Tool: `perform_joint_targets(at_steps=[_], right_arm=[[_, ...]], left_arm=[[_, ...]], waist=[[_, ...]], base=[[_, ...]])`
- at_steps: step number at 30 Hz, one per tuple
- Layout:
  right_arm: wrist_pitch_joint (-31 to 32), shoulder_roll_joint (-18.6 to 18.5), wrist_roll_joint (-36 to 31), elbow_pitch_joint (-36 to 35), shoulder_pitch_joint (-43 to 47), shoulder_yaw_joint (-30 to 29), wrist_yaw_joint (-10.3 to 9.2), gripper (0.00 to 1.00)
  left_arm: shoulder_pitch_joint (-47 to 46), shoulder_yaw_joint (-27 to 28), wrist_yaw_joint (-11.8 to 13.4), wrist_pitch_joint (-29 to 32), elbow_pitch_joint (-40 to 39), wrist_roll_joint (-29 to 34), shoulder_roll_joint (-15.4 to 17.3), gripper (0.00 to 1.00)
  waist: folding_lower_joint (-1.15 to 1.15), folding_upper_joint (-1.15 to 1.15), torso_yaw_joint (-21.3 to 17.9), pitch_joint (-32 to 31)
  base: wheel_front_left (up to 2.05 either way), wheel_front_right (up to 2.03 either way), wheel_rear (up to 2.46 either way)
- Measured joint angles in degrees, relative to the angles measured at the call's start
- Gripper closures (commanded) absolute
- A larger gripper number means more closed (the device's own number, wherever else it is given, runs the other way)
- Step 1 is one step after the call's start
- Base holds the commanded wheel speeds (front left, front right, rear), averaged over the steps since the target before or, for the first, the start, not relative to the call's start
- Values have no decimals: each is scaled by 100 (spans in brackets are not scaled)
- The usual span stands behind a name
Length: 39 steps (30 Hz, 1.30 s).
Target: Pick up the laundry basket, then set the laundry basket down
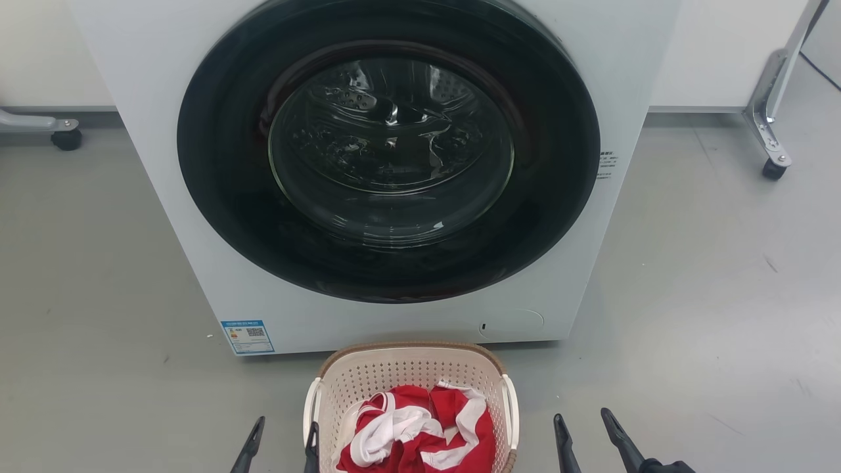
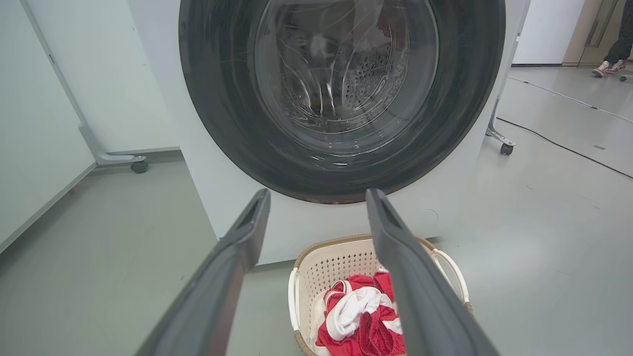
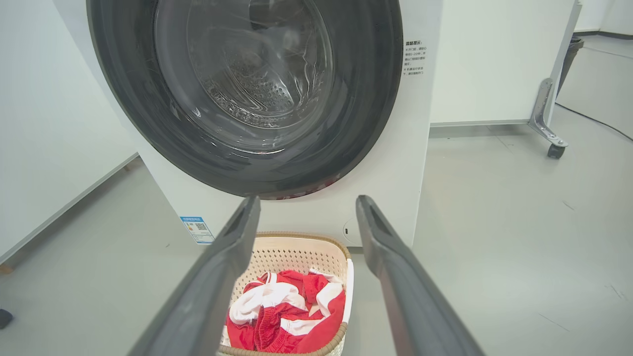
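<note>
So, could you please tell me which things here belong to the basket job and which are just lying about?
Job: the laundry basket; the left gripper and the right gripper, both open, either side of it.
Just about: the washer; the red and white clothes in the basket; the wheeled stand leg.

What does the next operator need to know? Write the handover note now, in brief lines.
Left tool: open, empty, close beside the left handle of the laundry basket.
Right tool: open, empty, to the basket's right, apart from it.
Laundry basket: on the floor in front of the washer, holding red and white clothes.
Done: nothing yet; basket not gripped or lifted.
Left: grip the basket, lift it, set it down.
</note>
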Motion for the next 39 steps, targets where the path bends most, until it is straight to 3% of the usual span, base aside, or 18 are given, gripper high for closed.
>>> perform_joint_targets(at_steps=[39], right_arm=[[-32,27,-192,-4,130,-127,8,0]], left_arm=[[126,104,-42,-33,121,-46,-160,0]], waist=[[0,0,-30,-126]], base=[[0,0,0]])
